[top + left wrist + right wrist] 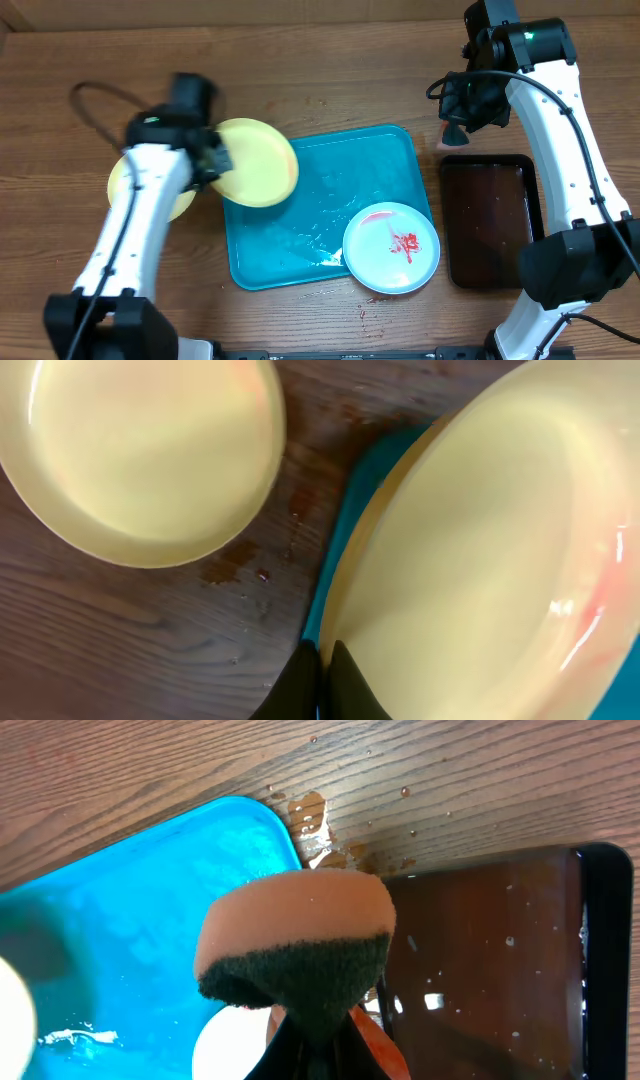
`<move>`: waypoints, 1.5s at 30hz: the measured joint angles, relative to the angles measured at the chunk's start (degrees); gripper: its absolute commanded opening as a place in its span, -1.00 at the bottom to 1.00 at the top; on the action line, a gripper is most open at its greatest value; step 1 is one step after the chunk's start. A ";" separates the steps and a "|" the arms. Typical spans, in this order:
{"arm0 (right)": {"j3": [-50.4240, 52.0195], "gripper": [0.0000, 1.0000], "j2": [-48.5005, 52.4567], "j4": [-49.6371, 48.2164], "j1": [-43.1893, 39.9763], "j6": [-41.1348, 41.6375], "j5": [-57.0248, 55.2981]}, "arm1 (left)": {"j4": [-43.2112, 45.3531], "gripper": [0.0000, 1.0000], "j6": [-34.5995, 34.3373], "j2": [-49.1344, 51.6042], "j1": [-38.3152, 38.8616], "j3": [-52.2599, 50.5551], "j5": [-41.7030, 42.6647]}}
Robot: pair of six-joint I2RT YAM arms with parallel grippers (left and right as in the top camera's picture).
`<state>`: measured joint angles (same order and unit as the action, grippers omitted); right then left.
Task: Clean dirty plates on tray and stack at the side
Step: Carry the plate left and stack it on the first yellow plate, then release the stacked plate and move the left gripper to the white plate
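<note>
My left gripper (213, 158) is shut on the rim of a yellow plate (258, 162), holding it tilted over the far left corner of the turquoise tray (330, 190). In the left wrist view the fingertips (300, 670) pinch that plate's (480, 560) edge. A pale yellow-green plate (128, 180) lies on the table left of the tray, partly under my left arm. A white plate (391, 247) smeared with red sauce sits in the tray's near right corner. My right gripper (455, 128) is shut on an orange and dark green sponge (295, 940), above the gap between the two trays.
A dark brown-black tray (490, 220), wet inside, lies right of the turquoise tray. Water drops and a small puddle (310, 815) mark the wood by the tray's corner. A black cable (90, 100) loops at the far left.
</note>
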<state>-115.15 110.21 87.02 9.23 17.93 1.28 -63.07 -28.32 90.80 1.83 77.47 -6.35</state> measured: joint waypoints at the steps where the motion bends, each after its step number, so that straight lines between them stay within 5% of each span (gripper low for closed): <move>1: 0.00 -0.92 0.00 0.00 0.00 -0.02 0.00 | 0.85 -0.90 -0.11 -0.83 -2.78 -1.05 1.84; 16: 0.00 -0.92 0.00 0.20 0.00 -0.02 0.42 | 14.29 -0.91 -0.26 -7.06 -38.18 -23.26 19.45; 23: 0.00 -0.92 0.00 0.17 -0.09 0.00 1.29 | 21.03 -0.92 -0.28 -7.06 -44.65 -23.63 20.81; 36: 0.00 -0.92 0.00 0.52 -0.09 0.00 1.46 | 23.91 -0.92 -0.48 1.05 -44.94 -23.65 21.20; 39: 0.00 -0.92 0.00 0.94 -0.11 -0.02 1.49 | 24.46 -0.62 -0.33 2.62 -44.94 -23.65 21.33; 42: 0.00 -0.92 0.00 1.05 -0.09 -0.02 1.49 | 25.49 0.06 -0.04 2.75 -44.94 -23.65 21.64; 45: 0.00 -0.92 0.00 1.07 -0.11 -0.02 1.49 | 25.46 0.25 -0.04 2.75 -44.94 -23.65 22.05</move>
<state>-115.15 110.21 88.09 9.13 17.91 2.76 -37.60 -28.36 93.56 -43.11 53.82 15.70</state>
